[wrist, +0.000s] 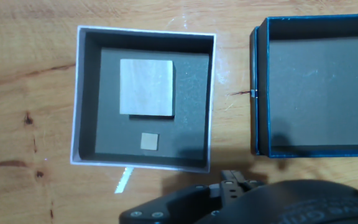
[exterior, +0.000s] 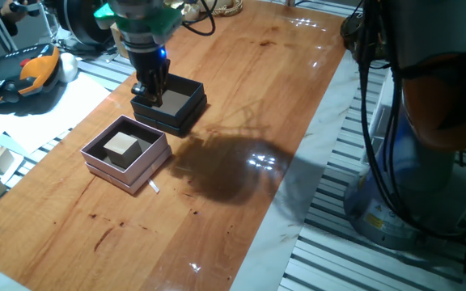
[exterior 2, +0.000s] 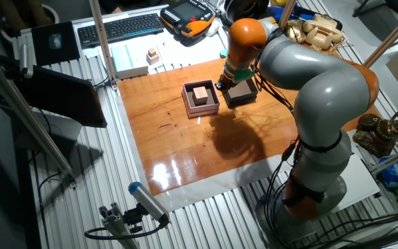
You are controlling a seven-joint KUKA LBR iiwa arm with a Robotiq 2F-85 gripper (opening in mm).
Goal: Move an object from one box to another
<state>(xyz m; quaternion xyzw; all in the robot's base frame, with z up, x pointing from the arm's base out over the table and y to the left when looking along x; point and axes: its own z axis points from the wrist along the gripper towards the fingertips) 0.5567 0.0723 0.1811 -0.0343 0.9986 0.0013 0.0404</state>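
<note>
**Small cube in the pink box, claw at the black box**

Nearest the hand camera, the pink box (wrist: pixel 143 98) sits on the glossy wooden table (wrist: pixel 23 93). On its dark matte floor lie a large pale square block (wrist: pixel 146 86) and, below it, the small beige cube (wrist: pixel 149 142). To the right, the black box (wrist: pixel 317 87) has a flat bare floor. The claw (exterior: pixel 150 87) hangs at its edge; its fingers are closed.

My arm reaches out from its base at about 5 o'clock in the other fixed view, elbow bent, wrist pointing straight down. The gripper (exterior: pixel 150 90) hangs vertical, a blue light glowing on its body. The fingers (exterior: pixel 157 87) are shut.
</note>
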